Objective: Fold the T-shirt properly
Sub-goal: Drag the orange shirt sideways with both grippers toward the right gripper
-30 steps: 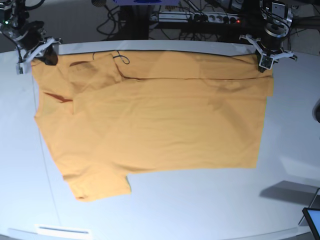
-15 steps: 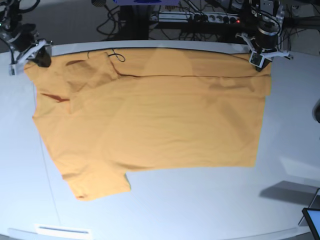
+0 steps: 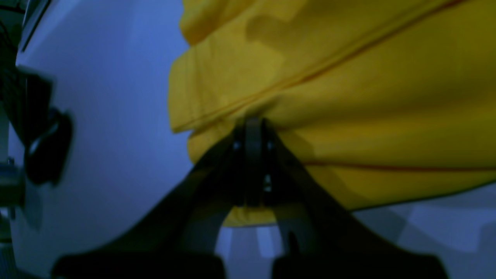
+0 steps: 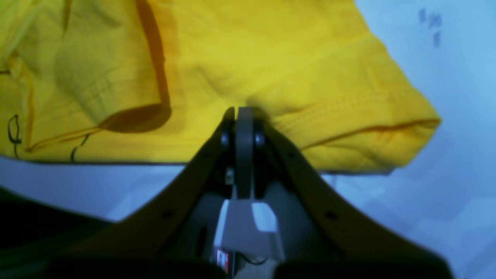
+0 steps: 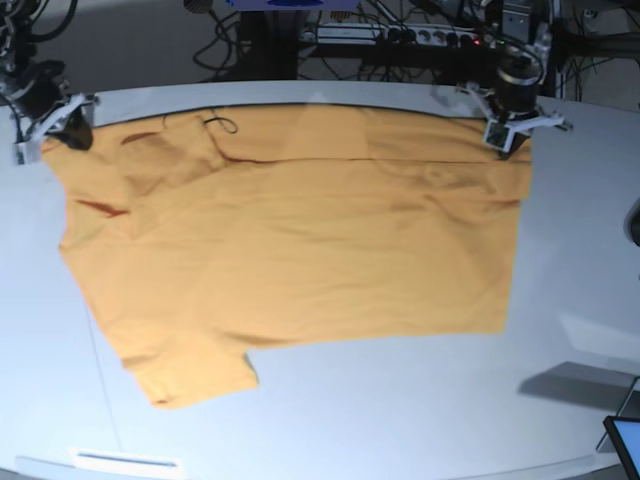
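The orange-yellow T-shirt (image 5: 290, 240) lies spread across the white table (image 5: 400, 420), a sleeve at the near left and its far edge along the table's back. My left gripper (image 5: 507, 138) is shut on the shirt's far right corner; in the left wrist view the closed fingers (image 3: 252, 131) pinch the bunched T-shirt (image 3: 348, 77). My right gripper (image 5: 62, 128) is shut on the far left corner. In the right wrist view its tips (image 4: 240, 116) bite the hemmed edge of the T-shirt (image 4: 232, 58).
Cables and a power strip (image 5: 420, 35) run behind the table's back edge. A white strip (image 5: 125, 461) lies at the near left edge. A dark tablet corner (image 5: 625, 440) sits at the near right.
Both grippers have pulled the shirt's far edge a little left. The whole shirt slid with them and its near edge stayed about as far from the table's front.
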Robot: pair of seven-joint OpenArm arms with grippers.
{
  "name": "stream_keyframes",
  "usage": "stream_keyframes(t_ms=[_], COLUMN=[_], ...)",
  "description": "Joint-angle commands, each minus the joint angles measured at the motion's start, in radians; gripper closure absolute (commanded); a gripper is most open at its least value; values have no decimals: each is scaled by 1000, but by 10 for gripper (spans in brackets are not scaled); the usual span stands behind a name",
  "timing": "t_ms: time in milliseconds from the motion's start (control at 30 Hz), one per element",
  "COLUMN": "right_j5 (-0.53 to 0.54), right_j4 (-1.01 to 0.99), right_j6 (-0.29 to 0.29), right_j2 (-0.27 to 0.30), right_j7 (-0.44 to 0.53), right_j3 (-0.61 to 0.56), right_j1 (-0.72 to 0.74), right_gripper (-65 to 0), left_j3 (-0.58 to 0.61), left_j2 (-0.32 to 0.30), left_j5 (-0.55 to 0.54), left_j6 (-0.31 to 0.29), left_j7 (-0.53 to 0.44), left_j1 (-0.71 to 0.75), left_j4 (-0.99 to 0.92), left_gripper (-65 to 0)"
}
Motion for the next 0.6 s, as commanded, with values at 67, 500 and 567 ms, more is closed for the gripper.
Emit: stream_keyframes(t_ms=[67,500,567], right_j5=[-97,-98,-100], right_j4=[-70,-255,-286], right_j6=[-62,19,37], right_j2=[24,95,108], right_j7=[-81,-74,-74], right_j3=[44,98,110], right_j1=[4,52,63], right_gripper=[0,0,0], left_j3=[67,165,172], left_j2=[5,21,33], left_j5=[-18,-16,-13], left_j6=[-58,-57,-57], left_j7=[69,98,98], left_j1=[-22,-34,-34], left_j4=[-4,-4,-4], left_gripper=[0,0,0])
